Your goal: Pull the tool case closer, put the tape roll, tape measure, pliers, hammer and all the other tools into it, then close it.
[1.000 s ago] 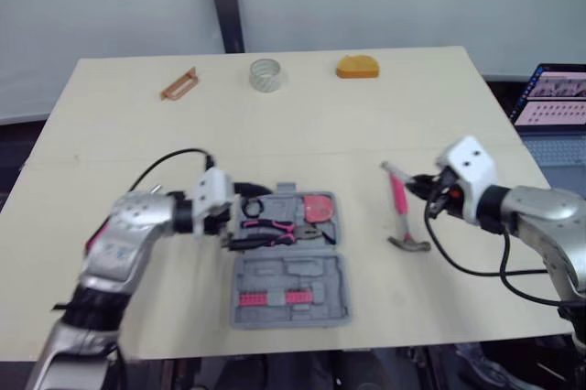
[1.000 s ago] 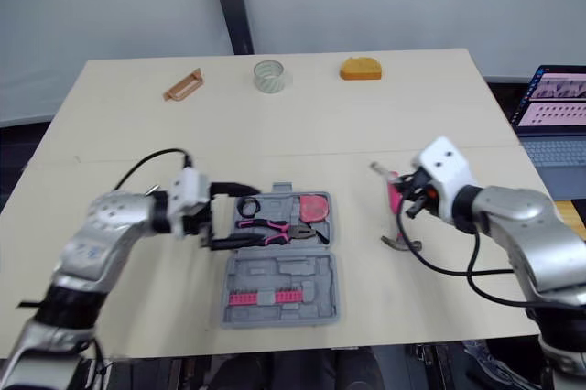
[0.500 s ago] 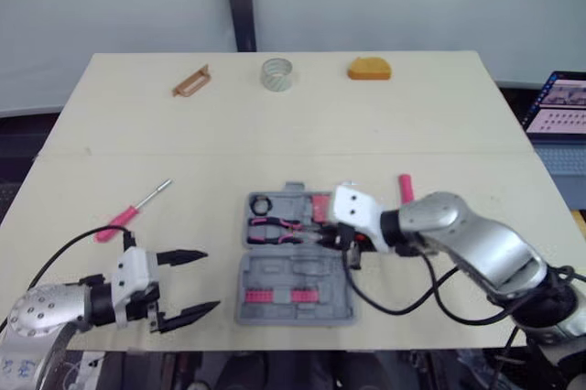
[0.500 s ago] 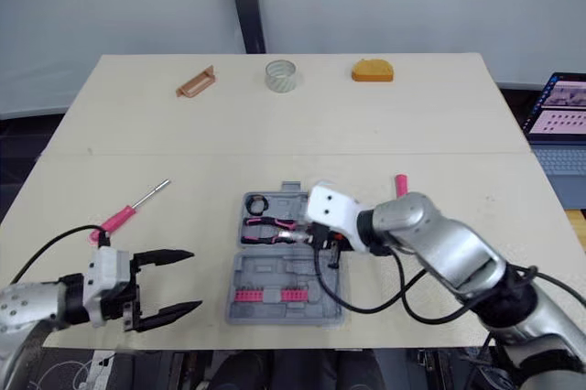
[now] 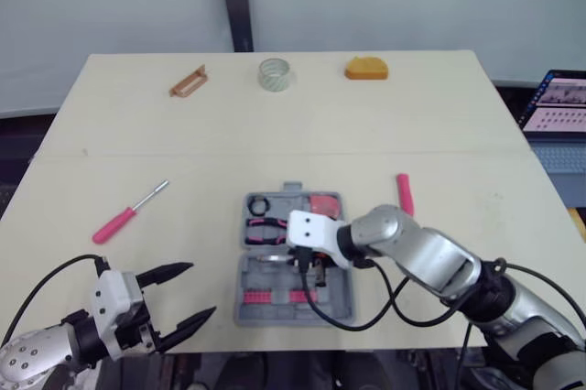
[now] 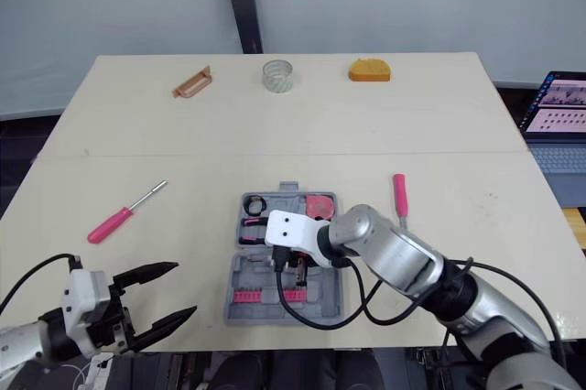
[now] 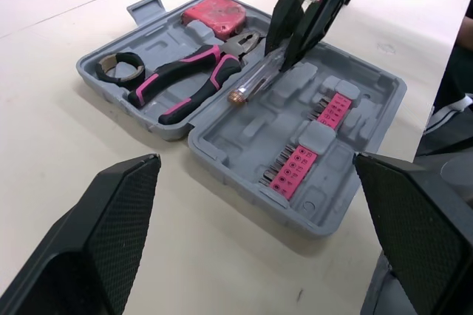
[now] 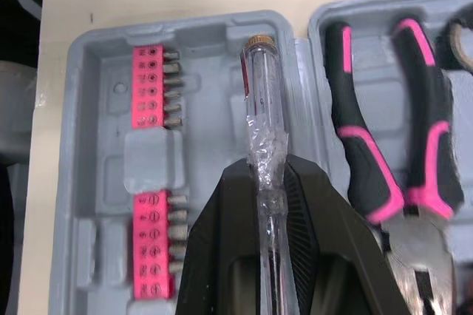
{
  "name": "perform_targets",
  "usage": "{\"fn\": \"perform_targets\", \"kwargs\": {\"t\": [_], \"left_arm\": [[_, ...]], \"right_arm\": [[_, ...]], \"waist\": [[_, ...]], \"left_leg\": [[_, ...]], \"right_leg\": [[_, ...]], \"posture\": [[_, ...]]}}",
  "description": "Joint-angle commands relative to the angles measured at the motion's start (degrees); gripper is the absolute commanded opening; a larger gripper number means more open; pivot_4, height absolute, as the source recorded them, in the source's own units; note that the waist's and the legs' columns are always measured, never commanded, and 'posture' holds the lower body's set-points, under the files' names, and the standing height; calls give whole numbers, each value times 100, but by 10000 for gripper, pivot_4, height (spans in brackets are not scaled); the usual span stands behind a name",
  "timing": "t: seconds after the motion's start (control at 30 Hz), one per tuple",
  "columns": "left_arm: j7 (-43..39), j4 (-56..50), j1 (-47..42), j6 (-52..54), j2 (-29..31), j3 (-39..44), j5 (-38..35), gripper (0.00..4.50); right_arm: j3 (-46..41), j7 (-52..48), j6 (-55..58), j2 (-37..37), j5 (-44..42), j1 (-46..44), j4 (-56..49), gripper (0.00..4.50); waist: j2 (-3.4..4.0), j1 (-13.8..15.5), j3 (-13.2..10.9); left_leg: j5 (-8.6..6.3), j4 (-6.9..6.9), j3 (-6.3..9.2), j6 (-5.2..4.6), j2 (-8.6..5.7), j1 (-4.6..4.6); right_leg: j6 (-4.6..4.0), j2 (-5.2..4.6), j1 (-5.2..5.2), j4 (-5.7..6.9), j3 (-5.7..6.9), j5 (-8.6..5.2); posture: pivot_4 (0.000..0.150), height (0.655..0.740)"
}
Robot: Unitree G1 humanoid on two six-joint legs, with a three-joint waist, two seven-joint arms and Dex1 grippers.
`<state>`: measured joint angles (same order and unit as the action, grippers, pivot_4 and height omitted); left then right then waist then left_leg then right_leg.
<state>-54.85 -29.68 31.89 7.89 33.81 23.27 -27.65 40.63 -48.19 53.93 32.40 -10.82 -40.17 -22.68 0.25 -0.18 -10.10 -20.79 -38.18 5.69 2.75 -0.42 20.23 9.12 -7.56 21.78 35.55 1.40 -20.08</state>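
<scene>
The grey tool case [image 5: 252,303] lies open near the table's front edge, with pink-handled pliers [image 7: 185,82], a small black tape roll [image 7: 118,67] and a red tape measure [image 7: 214,15] in its far half. Pink bit strips [image 8: 151,93] sit in its near half. My right gripper [image 8: 267,171] is shut on a clear-handled screwdriver [image 8: 260,86] and hovers over the case's middle [image 5: 307,264]. At the front left corner my left gripper [image 5: 188,297] stands open and holds nothing.
A pink screwdriver [image 5: 128,213] lies left of the case, and a pink-handled tool [image 5: 404,194] lies to its right. Along the far edge are a brown tool [image 5: 188,82], a clear tape roll [image 5: 273,74] and an orange sponge-like block [image 5: 366,69]. A laptop [image 5: 558,106] sits off the table's right side.
My right gripper left the hammer's side and now holds the clear screwdriver over the case, further left than half a second ago. My left gripper drew back from the case to the front left corner.
</scene>
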Motion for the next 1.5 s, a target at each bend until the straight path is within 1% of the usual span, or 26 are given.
{"fn": "perform_targets", "kwargs": {"t": [0.03,0.53,0.93,1.5], "left_arm": [[123,-133,-5,-89,-63,19,-61,45000],[280,-152,-72,31,17,-51,-86,45000],[318,-196,0,101,7,-47,-78,45000],[352,-208,49,125,20,-50,-44,45000]], "right_arm": [[112,-13,-17,-144,142,-100,-9,55],[345,-78,-123,-438,595,-166,317,55],[398,-112,-129,-555,642,-173,252,55],[461,-127,-272,-649,720,-217,373,55]], "waist": [[0,-1,0],[0,-36,0],[0,-136,0],[0,-141,0]], "left_leg": [[0,0,0,0,0,0],[0,6,-10,1,2,3],[1,12,-8,1,3,4],[0,14,-8,1,2,7]], "right_leg": [[0,0,0,0,0,0],[-1,1,19,5,-6,0],[-1,1,22,7,-6,0],[-1,0,27,6,-9,0]], "posture": [[1500,7400],[1500,7400],[1500,7400],[1500,7400]]}}
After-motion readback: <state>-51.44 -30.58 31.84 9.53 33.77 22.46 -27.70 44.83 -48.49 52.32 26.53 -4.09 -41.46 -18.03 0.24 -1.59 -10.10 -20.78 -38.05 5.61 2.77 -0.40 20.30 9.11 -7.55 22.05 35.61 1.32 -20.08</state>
